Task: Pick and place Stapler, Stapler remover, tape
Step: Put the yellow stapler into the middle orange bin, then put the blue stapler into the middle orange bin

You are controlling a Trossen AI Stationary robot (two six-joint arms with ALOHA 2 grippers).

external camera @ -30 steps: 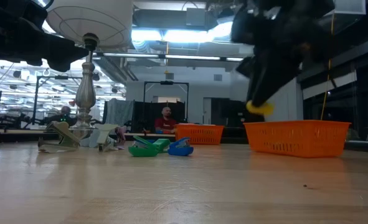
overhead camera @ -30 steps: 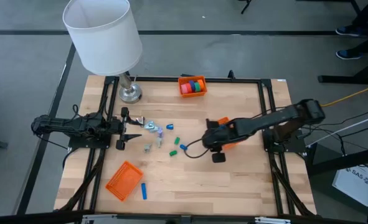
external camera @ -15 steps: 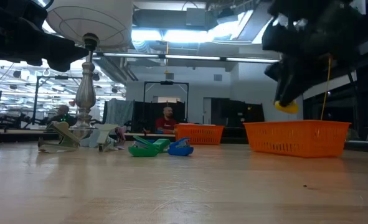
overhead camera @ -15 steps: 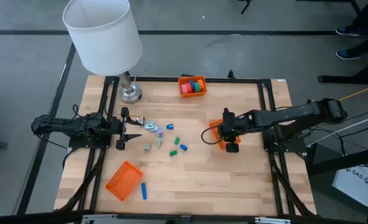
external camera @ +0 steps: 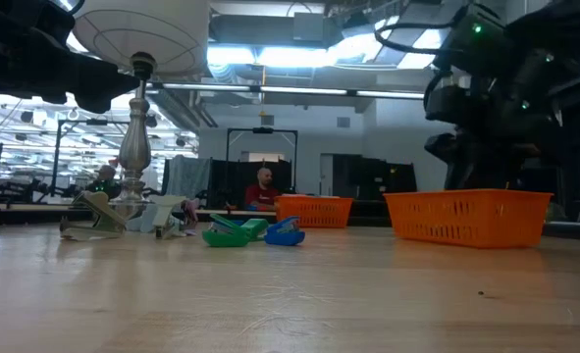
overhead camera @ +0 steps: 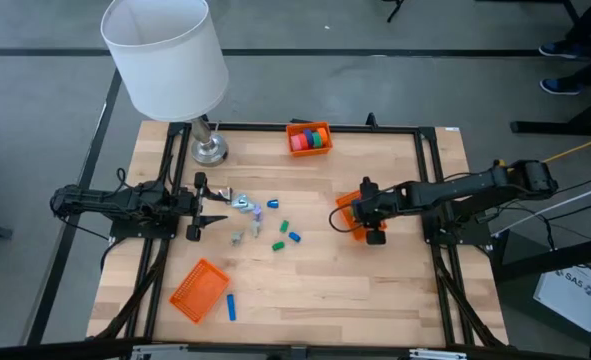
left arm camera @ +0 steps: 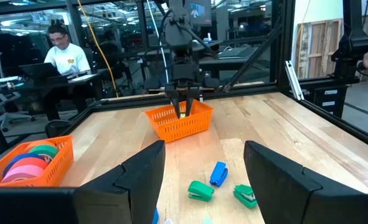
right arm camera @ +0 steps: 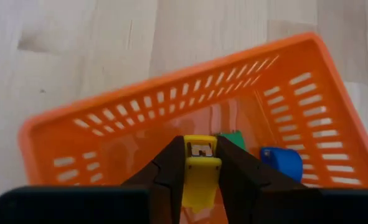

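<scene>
Right fingers (right arm camera: pixel 200 163) pinching a small yellow stapler (right arm camera: pixel 200 168), hanging just above the open orange basket (right arm camera: pixel 171 106) on the right half of the counter (overhead camera: pixel 305 290). Below them, inside that basket, a green piece (right arm camera: pixel 235 139) and a blue piece (right arm camera: pixel 281 160). Left fingers (left arm camera: pixel 202 177) spread wide and empty, waiting at the counter's left edge; ahead of them, loose green staplers (left arm camera: pixel 201 190) and a blue one (left arm camera: pixel 218 173). Tape rolls (overhead camera: pixel 310 137) in a far basket (overhead camera: pixel 296 129), well apart from both.

Yellow piece (right arm camera: pixel 199 171) half hidden btwn end effector fingers.
</scene>
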